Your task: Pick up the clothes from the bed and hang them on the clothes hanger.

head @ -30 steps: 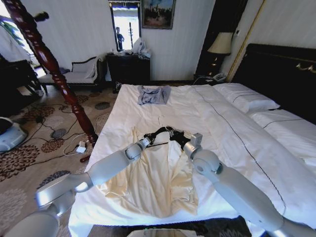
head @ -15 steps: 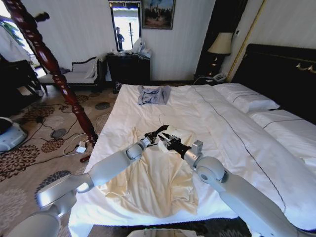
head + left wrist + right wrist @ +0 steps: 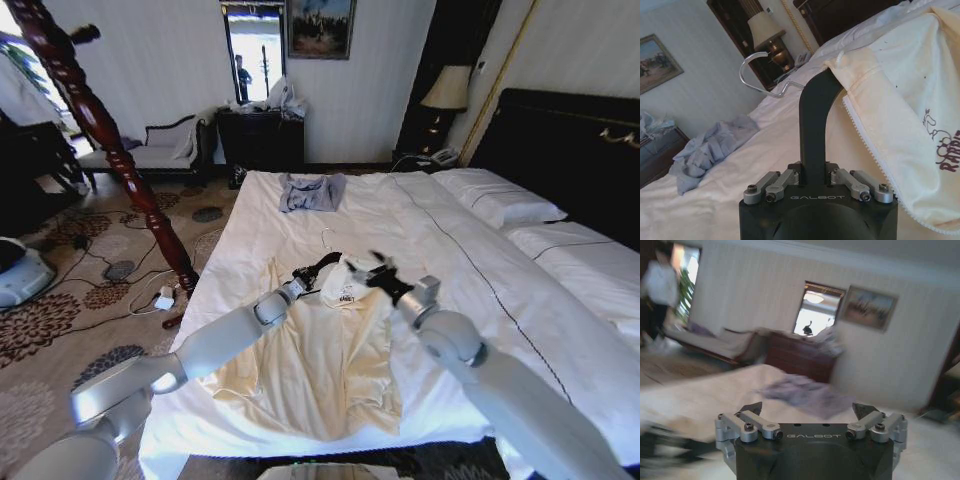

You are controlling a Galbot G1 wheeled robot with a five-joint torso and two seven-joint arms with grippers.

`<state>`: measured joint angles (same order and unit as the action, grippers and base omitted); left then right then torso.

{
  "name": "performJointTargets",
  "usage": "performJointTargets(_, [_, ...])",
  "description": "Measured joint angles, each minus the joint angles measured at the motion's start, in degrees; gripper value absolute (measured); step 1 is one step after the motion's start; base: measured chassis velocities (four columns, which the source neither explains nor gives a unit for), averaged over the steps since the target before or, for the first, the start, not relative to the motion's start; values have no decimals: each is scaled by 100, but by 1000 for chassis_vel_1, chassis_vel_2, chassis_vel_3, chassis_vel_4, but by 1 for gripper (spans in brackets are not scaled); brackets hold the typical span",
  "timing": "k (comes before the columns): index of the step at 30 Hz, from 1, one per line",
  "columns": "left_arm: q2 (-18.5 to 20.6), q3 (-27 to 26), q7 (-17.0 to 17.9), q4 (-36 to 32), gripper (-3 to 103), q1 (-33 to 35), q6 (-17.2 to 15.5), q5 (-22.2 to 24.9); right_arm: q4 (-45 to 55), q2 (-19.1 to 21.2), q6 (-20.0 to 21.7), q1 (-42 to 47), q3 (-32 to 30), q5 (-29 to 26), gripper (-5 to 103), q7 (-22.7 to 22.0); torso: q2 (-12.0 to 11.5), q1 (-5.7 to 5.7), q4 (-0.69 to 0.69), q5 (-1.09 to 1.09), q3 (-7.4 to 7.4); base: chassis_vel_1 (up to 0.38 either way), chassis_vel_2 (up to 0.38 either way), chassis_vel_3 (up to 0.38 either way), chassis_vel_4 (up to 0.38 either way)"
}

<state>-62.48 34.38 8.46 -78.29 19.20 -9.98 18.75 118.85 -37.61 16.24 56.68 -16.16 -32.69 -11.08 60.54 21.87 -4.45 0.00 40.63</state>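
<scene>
Left tool [image 3: 816,192] is clamped on the dark arm of the clothes hanger [image 3: 814,120], holding it near the middle of the bed [image 3: 300,215] with the silver hook pointing toward the far edge. Right tool [image 3: 378,274], which half a second ago was pinched into the collar of the cream top [image 3: 320,360] just beside the hanger, has now let go and lifted clear toward the headboard side; in the right wrist view its fingers [image 3: 751,409] stand wide apart with nothing between them. What it left behind matters: the collar and logo side of the top now lies draped over one shoulder of the hanger, where a second ago the hanger lay bare on the fabric. By my reading one shoulder is threaded and the other side has yet to go on, so the hanging is only partly done.

Most of the top lies spread flat toward the near edge of the bed, sleeves out to both sides. Farther up, near the far edge, a small grey-blue garment [image 3: 311,191] lies crumpled, well apart from the work. White pillows [image 3: 497,197] sit against the dark headboard [image 3: 570,140]. Beyond the bed's left edge a reddish wooden post [image 3: 105,135] leans over patterned carpet; a dresser [image 3: 260,135] and a lamp [image 3: 447,90] stand by the far wall.
</scene>
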Motion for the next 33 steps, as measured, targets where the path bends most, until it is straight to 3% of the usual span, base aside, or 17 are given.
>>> performJointTargets(5, [84,-12,-138,-81,22,48,93,-124,-450,471,-56,-123,-50,584,100,316,0,0,-1,-1,0,0,0,0,0])
performJointTargets(8, [138,16,-278,-107,22,45,211,-360,-785,535,-81,-260,141,980,100,494,0,0,1,1,0,0,0,0,0])
performJointTargets(14, [146,155,-419,-95,22,-37,368,-632,-1204,497,10,-495,610,1269,100,830,-2,1,0,2,0,0,0,0,0])
performJointTargets(24, [106,286,-442,29,22,-186,471,-970,-1184,450,331,-413,995,1236,100,1041,-1,0,-1,0,0,0,0,0,0])
performJointTargets(33, [98,357,-495,62,22,-158,618,-1271,-1252,295,733,-659,1384,542,100,945,-1,1,1,-1,0,0,0,0,0])
